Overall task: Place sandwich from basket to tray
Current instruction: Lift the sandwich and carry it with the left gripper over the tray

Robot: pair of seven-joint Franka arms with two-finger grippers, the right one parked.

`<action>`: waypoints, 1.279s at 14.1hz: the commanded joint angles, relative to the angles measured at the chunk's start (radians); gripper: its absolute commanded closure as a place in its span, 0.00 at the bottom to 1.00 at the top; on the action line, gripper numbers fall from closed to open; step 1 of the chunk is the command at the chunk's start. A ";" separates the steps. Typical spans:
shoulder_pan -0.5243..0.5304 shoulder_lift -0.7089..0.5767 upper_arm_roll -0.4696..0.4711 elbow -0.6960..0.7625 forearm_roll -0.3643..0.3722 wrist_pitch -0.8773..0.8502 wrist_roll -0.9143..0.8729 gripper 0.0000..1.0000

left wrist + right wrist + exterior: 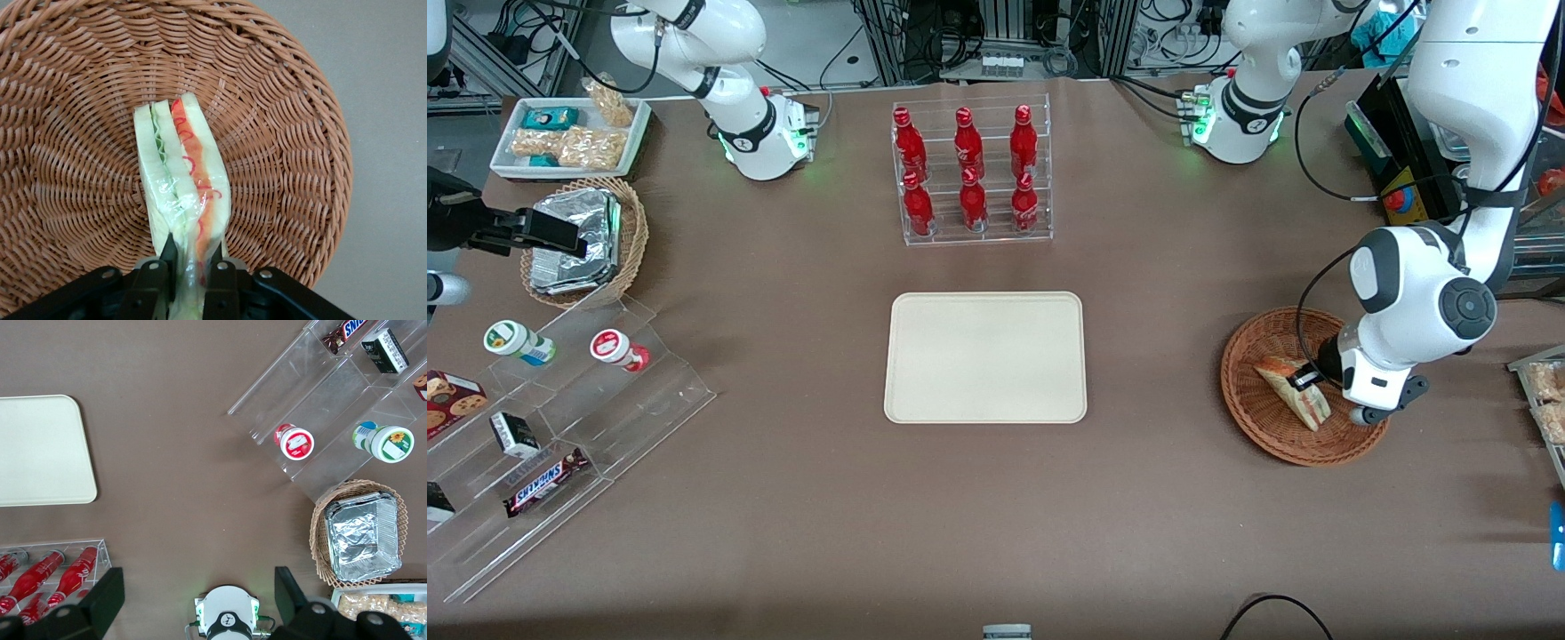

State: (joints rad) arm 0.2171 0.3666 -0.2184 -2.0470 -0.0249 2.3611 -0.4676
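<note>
gripper was closed narrow on the sandwich | sandwich lay in the basket, near the table's working-arm edge | a straight lift was advised before carrying to the tray, grip kept gentle

your glossy white working arm has dark grey joint caps, a black cable, and a black two-finger hand with silver screws.
</note>
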 commanded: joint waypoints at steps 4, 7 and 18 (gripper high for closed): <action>-0.008 -0.055 -0.001 0.025 0.002 -0.089 0.010 0.82; -0.012 -0.173 -0.021 0.021 0.013 -0.277 0.160 0.79; -0.123 -0.089 -0.429 0.221 -0.040 -0.409 -0.090 0.78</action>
State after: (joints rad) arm 0.1437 0.1910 -0.6423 -1.9141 -0.0639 1.9428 -0.5015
